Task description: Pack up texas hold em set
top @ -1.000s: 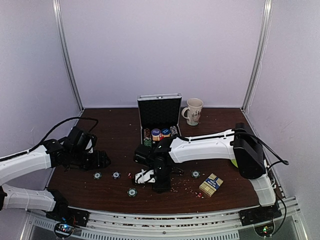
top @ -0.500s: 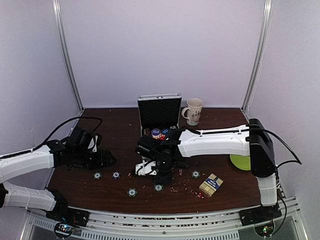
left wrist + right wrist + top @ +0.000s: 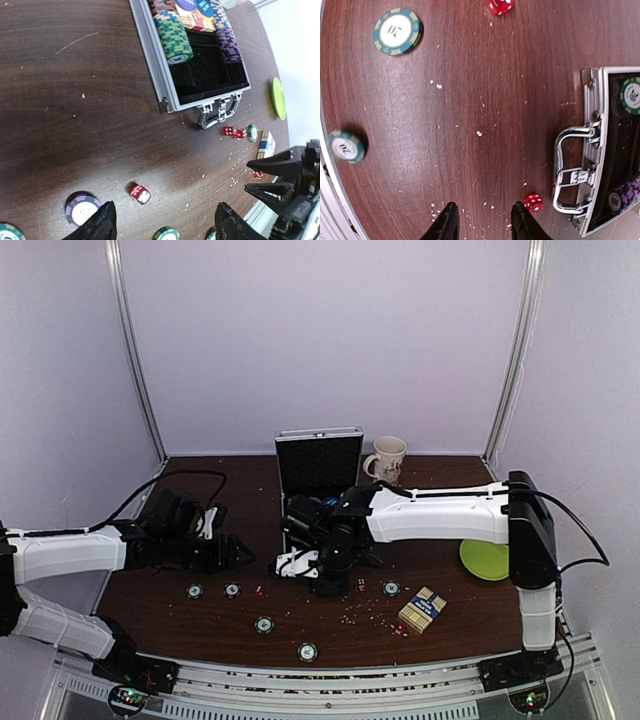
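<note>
At table (image 3: 240,510) centre: silver case (image 3: 150,55) open, chip stacks (image 3: 172,37) inside; left end effector (image 3: 165,210), right end effector (image 3: 484,206) apart.

Dark wood worktop (image 3: 470,100), scattered with pale crumbs. Right end effector (image 3: 482,224) at bottom edge: two black fingertips (image 3: 447,222) apart, nothing between them, bare wood in the gap. Green chip marked 20 (image 3: 397,31) upper left, lying flat. Second green chip (image 3: 346,146) at left edge. Red die (image 3: 500,5) at top edge. Second red die (image 3: 534,203) just beside the metal handle (image 3: 570,170) of the silver case (image 3: 596,150) at right. Case open, black lining; a green-rimmed chip (image 3: 632,95) and purple chips (image 3: 622,197) inside.
</note>
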Tool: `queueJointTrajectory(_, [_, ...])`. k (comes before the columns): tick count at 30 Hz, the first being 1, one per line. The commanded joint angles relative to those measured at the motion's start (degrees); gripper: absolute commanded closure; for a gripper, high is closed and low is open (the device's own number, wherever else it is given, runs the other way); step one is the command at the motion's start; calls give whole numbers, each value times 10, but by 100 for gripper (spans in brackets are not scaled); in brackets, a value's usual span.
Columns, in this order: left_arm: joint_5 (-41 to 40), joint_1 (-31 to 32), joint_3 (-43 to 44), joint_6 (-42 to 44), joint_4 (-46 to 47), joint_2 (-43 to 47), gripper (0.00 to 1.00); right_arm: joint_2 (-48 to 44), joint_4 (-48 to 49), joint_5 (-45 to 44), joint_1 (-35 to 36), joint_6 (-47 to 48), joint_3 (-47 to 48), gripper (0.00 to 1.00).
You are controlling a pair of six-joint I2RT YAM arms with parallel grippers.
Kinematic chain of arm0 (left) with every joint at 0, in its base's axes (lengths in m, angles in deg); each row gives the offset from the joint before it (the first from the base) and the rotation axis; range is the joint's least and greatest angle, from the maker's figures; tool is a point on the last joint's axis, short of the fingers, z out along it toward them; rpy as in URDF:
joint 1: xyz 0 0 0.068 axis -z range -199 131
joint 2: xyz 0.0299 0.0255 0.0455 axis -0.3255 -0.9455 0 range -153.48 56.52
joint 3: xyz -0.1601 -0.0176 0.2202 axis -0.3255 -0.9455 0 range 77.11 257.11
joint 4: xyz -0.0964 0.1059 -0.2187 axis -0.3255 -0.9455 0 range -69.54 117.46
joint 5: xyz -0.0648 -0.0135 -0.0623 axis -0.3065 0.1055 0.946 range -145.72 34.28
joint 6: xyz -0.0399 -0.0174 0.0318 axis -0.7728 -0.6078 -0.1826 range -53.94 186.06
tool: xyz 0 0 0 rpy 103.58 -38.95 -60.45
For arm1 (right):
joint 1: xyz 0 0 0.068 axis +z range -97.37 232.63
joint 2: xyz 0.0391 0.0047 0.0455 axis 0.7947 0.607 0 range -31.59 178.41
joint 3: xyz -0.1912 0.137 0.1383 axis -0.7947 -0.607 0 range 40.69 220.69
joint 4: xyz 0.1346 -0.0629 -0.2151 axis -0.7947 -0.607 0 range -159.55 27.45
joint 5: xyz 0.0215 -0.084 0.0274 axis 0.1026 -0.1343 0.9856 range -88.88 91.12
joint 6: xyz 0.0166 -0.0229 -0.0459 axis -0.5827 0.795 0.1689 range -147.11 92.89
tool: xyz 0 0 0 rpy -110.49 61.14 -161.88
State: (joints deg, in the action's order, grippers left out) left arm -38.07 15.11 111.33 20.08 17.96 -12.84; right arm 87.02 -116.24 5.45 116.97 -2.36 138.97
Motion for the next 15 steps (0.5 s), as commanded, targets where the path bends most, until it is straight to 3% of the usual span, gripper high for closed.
queueJointTrajectory(1, [47,3,10,52,0,9,38,-49,22,42,-21,-20,-42,63])
queueJointTrajectory(7, [5,101,127,211,-198,-25,37,-146,67,91,-99,-30,-146,53])
queueJointTrajectory(15, [-87,263,312,326,-374,-186,34,-271,99,182,-244,-32,-259,43])
